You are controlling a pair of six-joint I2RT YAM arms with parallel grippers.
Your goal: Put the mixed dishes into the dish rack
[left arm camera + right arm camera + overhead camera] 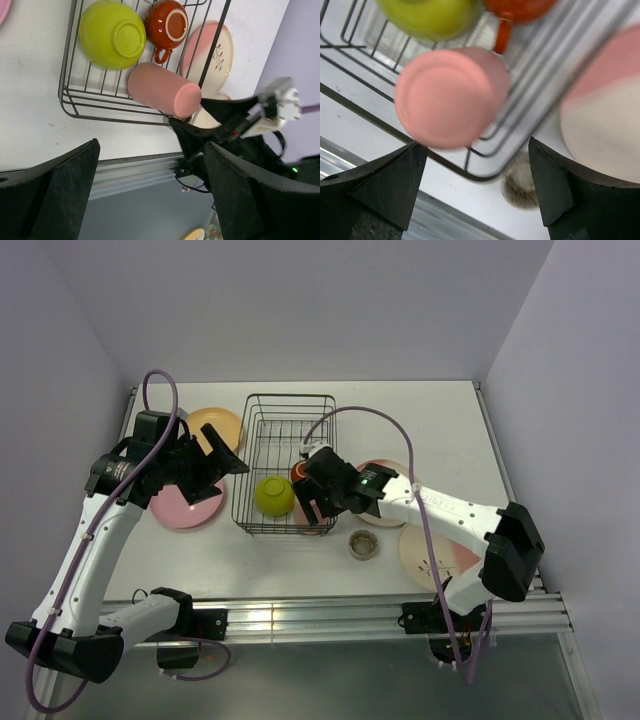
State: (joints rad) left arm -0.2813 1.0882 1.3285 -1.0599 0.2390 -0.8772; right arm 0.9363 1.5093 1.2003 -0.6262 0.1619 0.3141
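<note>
The dish rack (pixel 290 410) holds a lime-green bowl (pixel 274 495) upside down, a red-brown mug (pixel 166 22) and a salmon-pink cup (pixel 162 91) lying on its side at the near right corner. My right gripper (pixel 317 504) hovers over that corner, open. In the right wrist view the salmon-pink cup (pixel 447 97) lies just beyond the right gripper (pixel 477 185), free of the fingers. My left gripper (pixel 222 466) is open and empty left of the rack, above a pink plate (pixel 185 508).
An orange-yellow plate (pixel 215 423) lies at the back left. A pink-and-cream plate (pixel 385 480) sits right of the rack, partly under the right arm. A small grey-beige cup (pixel 363 545) and a cream-pink plate (pixel 435 555) stand near the front right edge.
</note>
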